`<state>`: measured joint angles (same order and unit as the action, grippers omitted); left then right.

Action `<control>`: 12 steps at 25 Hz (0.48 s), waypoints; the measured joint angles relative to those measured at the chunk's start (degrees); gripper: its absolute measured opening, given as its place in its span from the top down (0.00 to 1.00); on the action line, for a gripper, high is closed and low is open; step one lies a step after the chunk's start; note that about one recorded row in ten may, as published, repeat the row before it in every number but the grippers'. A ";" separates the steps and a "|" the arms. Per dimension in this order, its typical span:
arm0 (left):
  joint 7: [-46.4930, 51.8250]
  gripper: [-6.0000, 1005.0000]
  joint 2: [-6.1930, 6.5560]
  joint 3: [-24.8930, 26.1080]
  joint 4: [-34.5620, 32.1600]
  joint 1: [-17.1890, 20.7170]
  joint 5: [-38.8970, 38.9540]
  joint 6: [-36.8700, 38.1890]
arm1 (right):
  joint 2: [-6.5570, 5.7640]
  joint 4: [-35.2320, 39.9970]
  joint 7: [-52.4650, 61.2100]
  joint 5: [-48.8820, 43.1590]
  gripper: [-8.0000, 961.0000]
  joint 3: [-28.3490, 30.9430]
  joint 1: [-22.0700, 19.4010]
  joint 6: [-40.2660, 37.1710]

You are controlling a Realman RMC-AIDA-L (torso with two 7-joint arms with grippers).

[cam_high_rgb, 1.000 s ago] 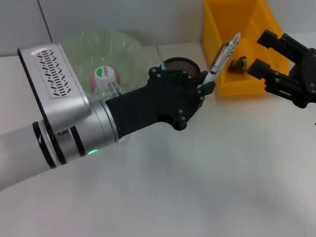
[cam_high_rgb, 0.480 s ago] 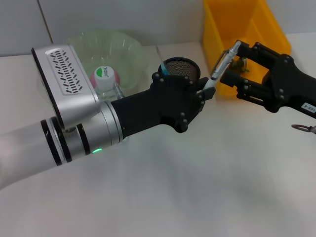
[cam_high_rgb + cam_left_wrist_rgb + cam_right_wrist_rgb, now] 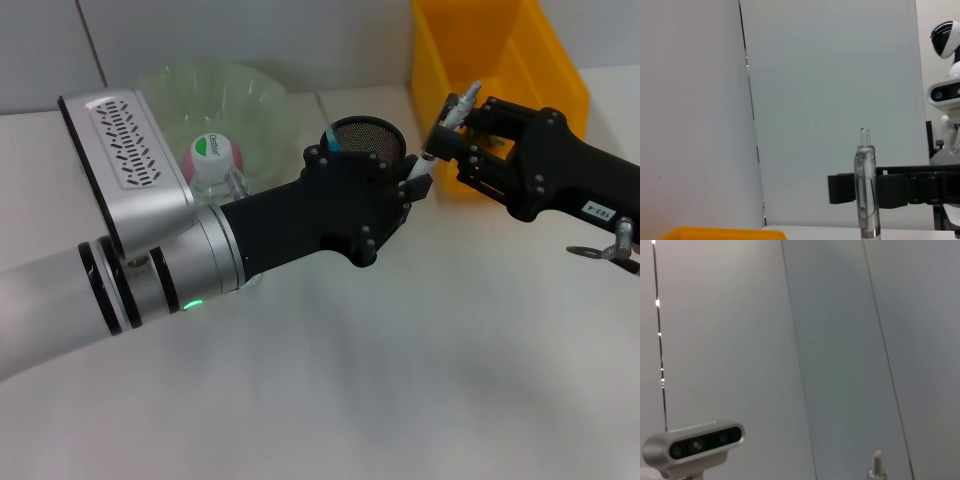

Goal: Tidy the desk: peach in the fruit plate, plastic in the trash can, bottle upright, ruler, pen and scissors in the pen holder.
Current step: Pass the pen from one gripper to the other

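My left gripper (image 3: 415, 182) is shut on the lower end of a clear pen (image 3: 447, 128), holding it tilted above the table beside the black mesh pen holder (image 3: 366, 136). My right gripper (image 3: 447, 125) is open, its jaws on either side of the pen's upper part. The pen also stands upright in the left wrist view (image 3: 865, 187), with the right gripper's black fingers (image 3: 900, 190) behind it. Its tip shows in the right wrist view (image 3: 876, 466). A capped bottle (image 3: 212, 158) stands upright behind my left arm. Something pink shows just behind it, by the green fruit plate (image 3: 250, 92).
A yellow bin (image 3: 480, 45) stands at the back right, behind the right gripper. Something teal (image 3: 329, 134) sticks out at the pen holder's rim. My left arm covers much of the table's left and middle.
My right gripper has moved left from beside the yellow bin until its jaws straddle the pen. My left gripper holds the pen almost still.
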<state>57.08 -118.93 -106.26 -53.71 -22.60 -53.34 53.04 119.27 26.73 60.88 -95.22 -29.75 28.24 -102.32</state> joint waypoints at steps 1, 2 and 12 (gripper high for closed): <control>0.02 0.86 0.01 0.00 0.01 0.00 0.00 0.01 | 0.00 0.03 0.00 0.02 0.44 -0.09 0.00 -0.12; 0.04 0.86 0.01 0.00 0.01 0.00 0.00 0.02 | 0.00 0.09 0.00 0.02 0.46 -0.18 0.01 -0.23; 0.59 0.86 0.02 0.00 0.02 0.02 0.08 0.04 | 0.00 0.32 0.00 0.06 0.68 -0.22 0.01 -0.39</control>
<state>57.67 -118.91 -106.26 -53.70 -22.59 -53.26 53.09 119.27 27.06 60.88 -95.16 -29.97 28.25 -102.70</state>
